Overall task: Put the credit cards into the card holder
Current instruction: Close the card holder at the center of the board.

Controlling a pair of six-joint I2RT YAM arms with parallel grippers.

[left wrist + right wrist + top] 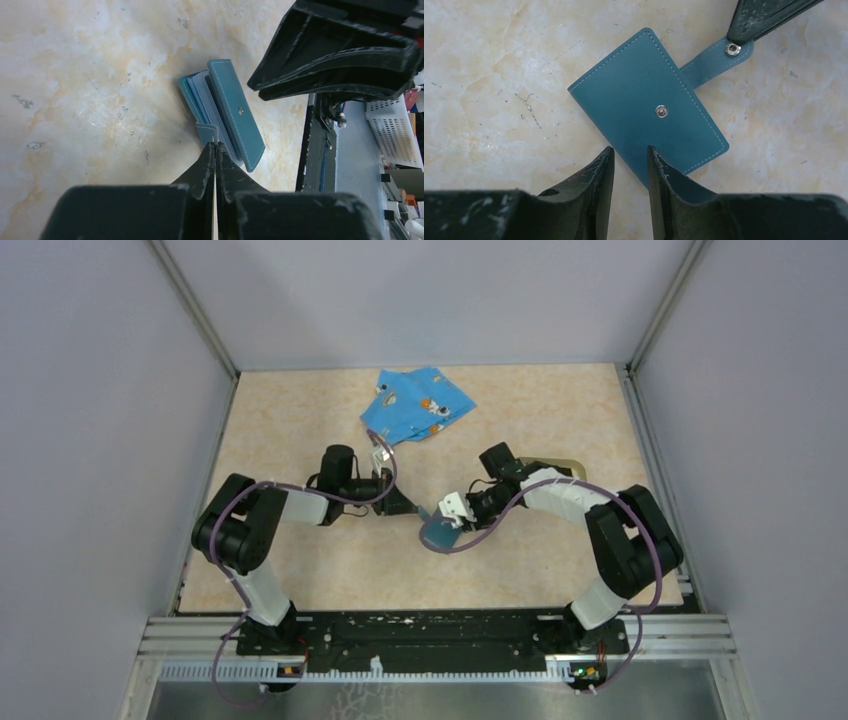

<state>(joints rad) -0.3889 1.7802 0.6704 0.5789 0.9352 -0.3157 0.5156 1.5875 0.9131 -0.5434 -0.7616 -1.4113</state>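
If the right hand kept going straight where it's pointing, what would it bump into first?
The card holder. The right hand points right at its near corner, which sits just past the fingertips. I can't tell how high the hand is, so it might slide over the top instead.

Near corner of card holder [649, 107] behind right gripper [630, 150] finger, perhaps touching

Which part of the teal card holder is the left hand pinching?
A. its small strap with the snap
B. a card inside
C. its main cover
A: the left hand is shut on the snap strap that sticks out from the card holder.
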